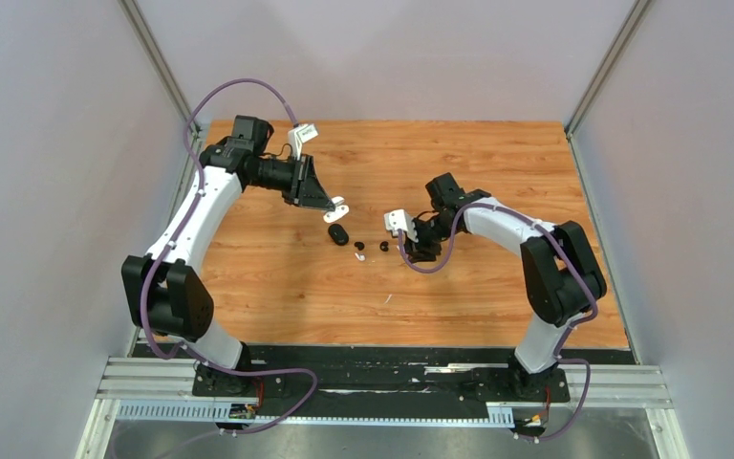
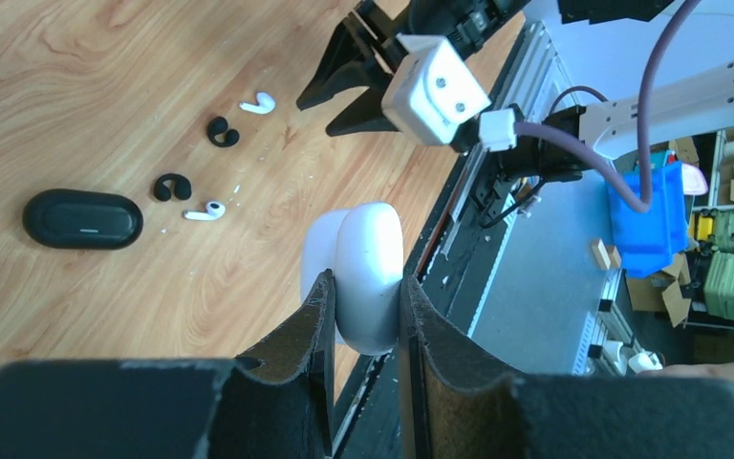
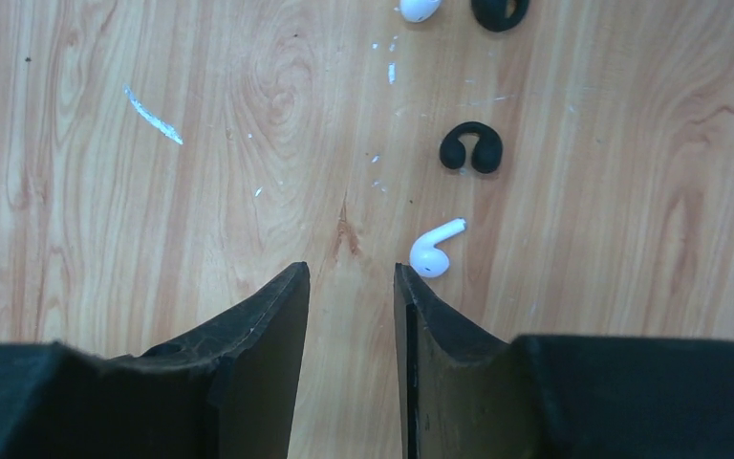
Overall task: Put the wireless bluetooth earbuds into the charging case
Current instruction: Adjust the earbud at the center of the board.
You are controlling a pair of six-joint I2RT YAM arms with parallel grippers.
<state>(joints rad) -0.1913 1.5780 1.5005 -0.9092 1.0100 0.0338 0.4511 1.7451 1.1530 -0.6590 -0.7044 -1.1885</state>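
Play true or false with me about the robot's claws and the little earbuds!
1. The left claw squeezes a white case. True.
2. The right claw holds the black case. False: that claw is open and empty, and the black case lies on the table.
3. Two white earbuds and two black earbuds lie on the table. True.
4. The earbuds sit inside the black case. False: all four lie loose on the wood beside it.
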